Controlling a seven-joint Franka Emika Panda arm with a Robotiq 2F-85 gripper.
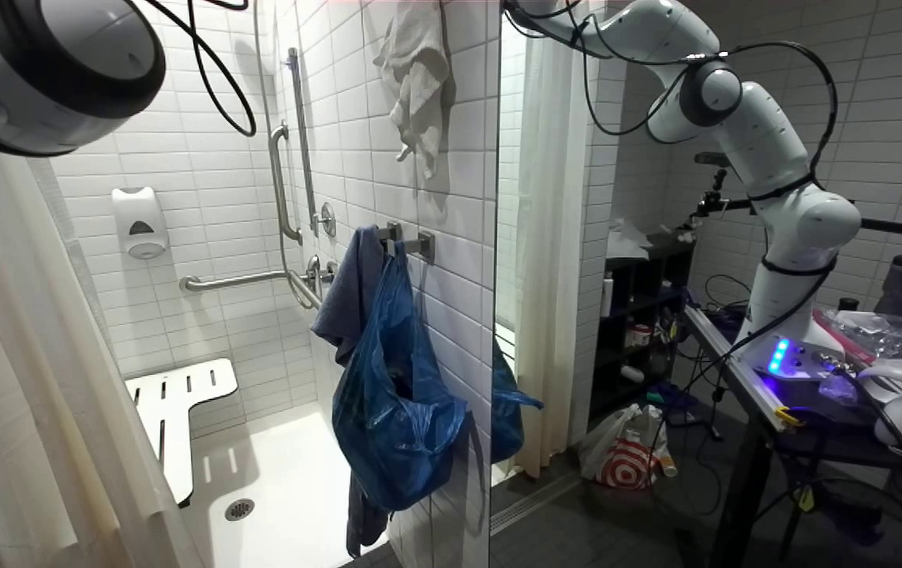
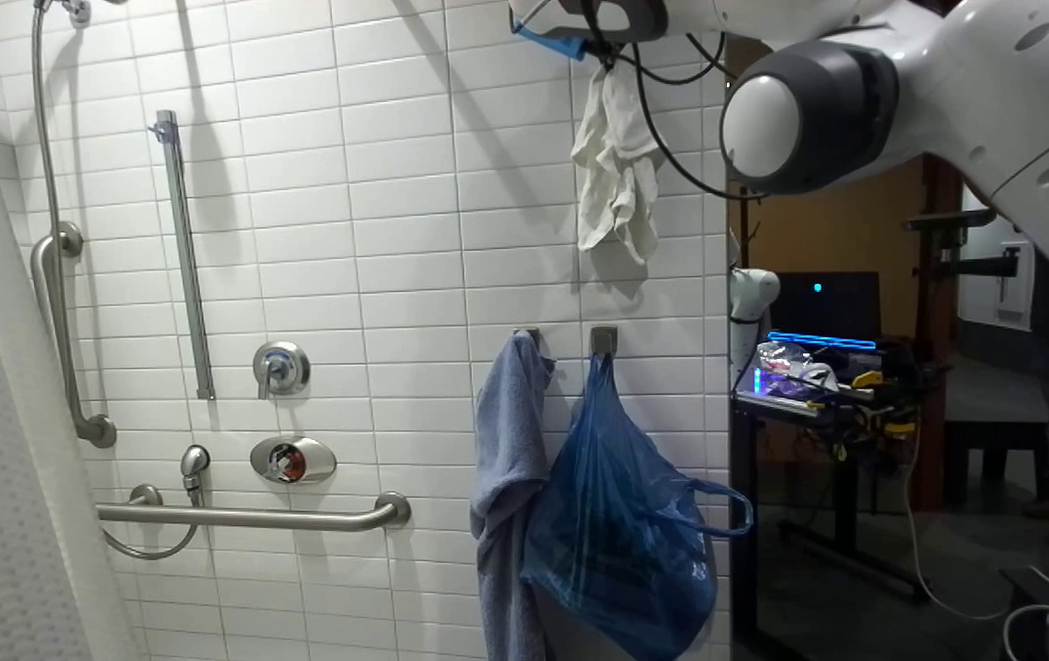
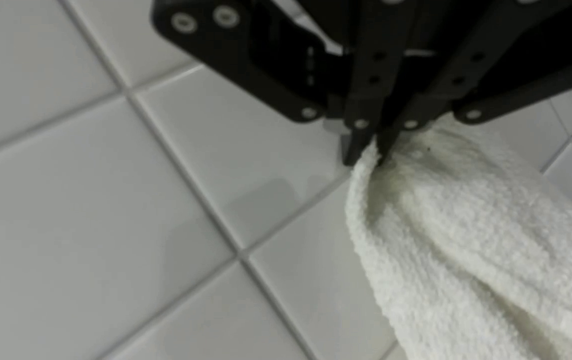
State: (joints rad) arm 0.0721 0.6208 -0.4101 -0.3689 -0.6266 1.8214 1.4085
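The white cloth (image 3: 466, 250) hangs from the jaws, which are drawn in narrow and hold a small fold of it between their tips. In the wrist view the bulk of the cloth falls away from those tips toward 5 o'clock. Its long axis runs roughly from 11 to 5, and a looser flank spreads toward 4.

In an exterior view the white cloth (image 2: 616, 170) drops at 6 o'clock from the jaws, its long axis near upright and its lowest tip straying slightly toward 5. My judgement is that this matters most for handling: only the upper end is fixed, so the free lower end would probably lag and sway with any shift of the jaws.

The single arm (image 2: 799, 119) stands at 2 to 3 o'clock from the cloth. Behind the cloth is the tile wall (image 3: 90, 225); whether the two touch, I cannot tell.

Beneath the cloth and apart from it, at 6 o'clock, is a hook (image 2: 604, 340) carrying a blue bag (image 2: 625, 523). At 7 o'clock a second hook (image 2: 533, 336) bears a grey-blue towel (image 2: 510, 459). Both exterior views show the cloth above the hooks.

Farther out, a shower handle (image 2: 281, 369) sits at 8 o'clock from the cloth, and a metal rail (image 2: 249, 520) lies between 7 and 8. In an exterior view a pale curtain (image 1: 40, 379) hangs at 8.
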